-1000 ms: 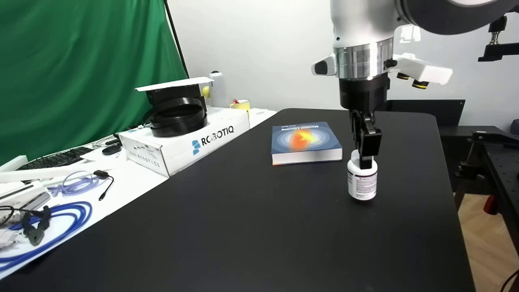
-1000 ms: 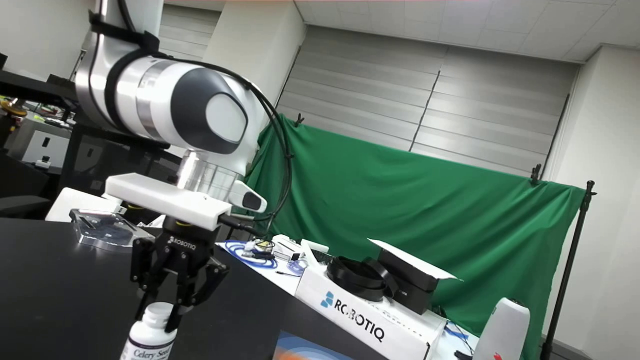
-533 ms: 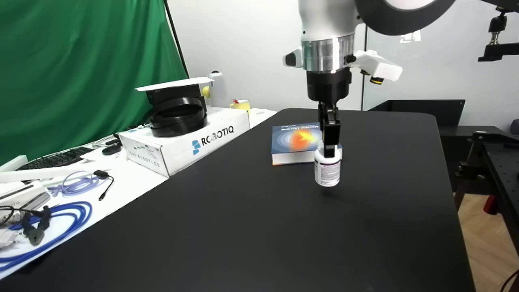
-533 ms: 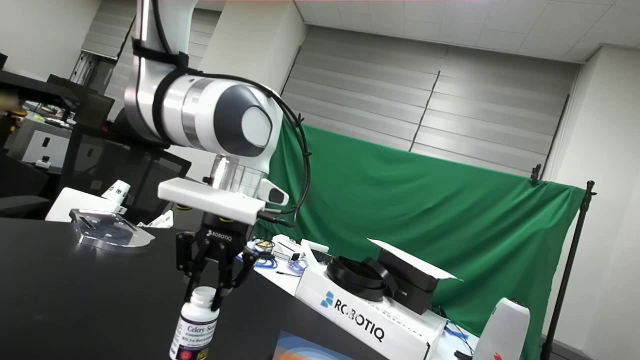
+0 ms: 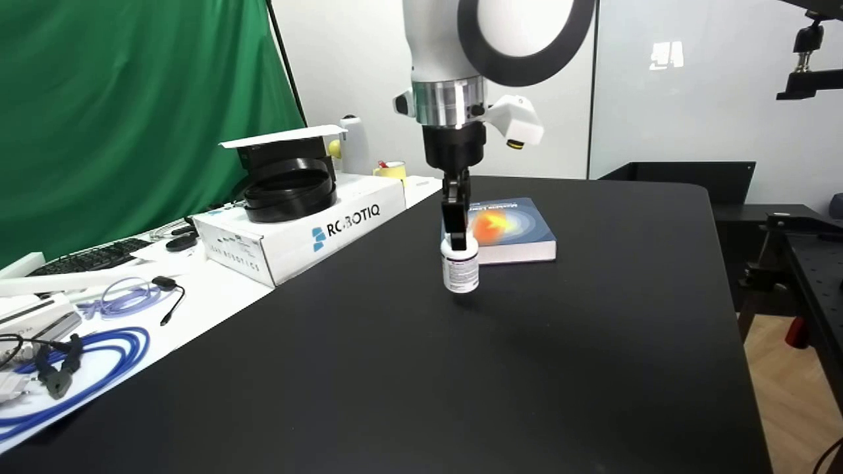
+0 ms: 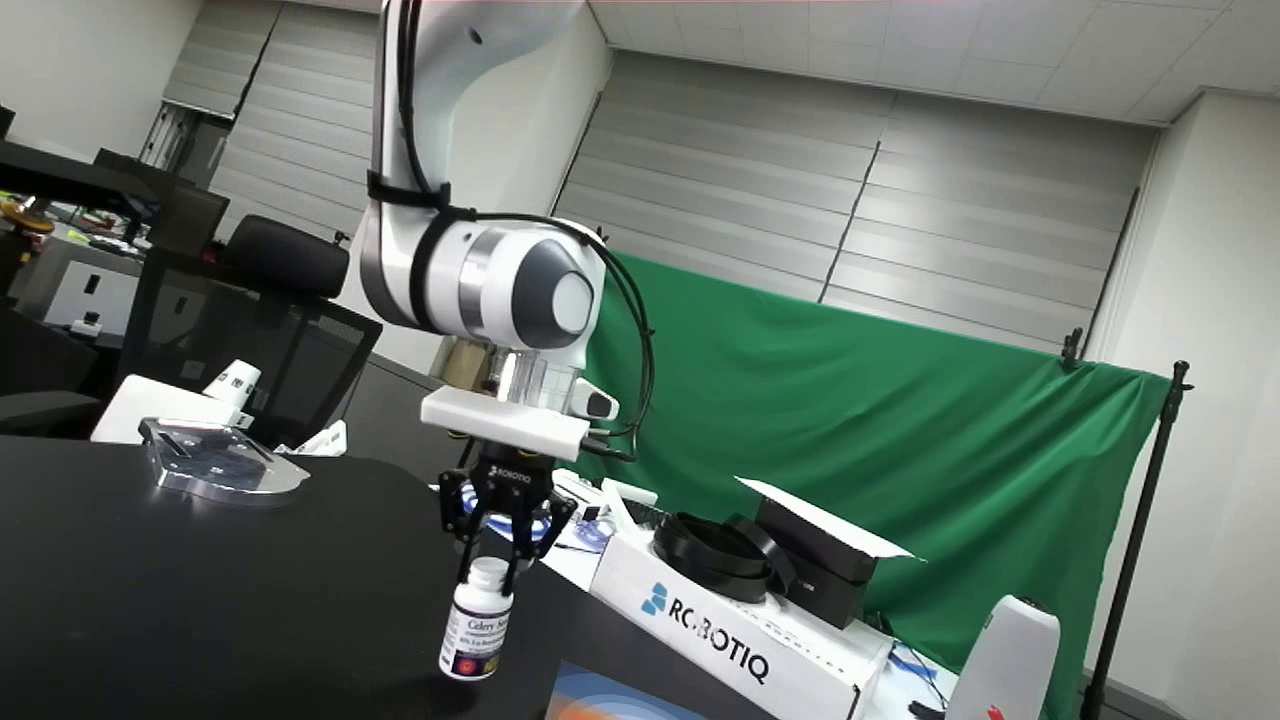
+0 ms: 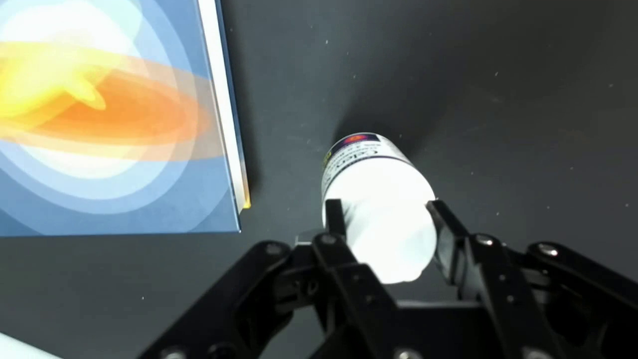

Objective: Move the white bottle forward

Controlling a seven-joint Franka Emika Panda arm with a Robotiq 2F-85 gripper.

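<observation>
The white bottle (image 5: 460,273) has a white cap and a printed label and hangs upright just above the black table (image 5: 395,388), with a dark shadow under it. It also shows in an exterior view (image 6: 475,635) and in the wrist view (image 7: 381,182). My gripper (image 5: 458,242) points down and is shut on the bottle near its cap. In an exterior view the fingers (image 6: 486,585) stand on both sides of the neck; the wrist view shows the same fingers (image 7: 384,212) around it. The bottle's base is hidden in the wrist view.
A blue book (image 5: 517,230) lies beside the bottle; it also shows in the wrist view (image 7: 114,194). A white Robotiq box (image 5: 342,230) with black parts on it stands along the table's side. A clear plate (image 6: 220,465) lies at the table's far edge.
My gripper has carried the bottle across the table, leftward and farther back in an exterior view, past the book's front edge. The grip has stayed shut and the book has not moved.
</observation>
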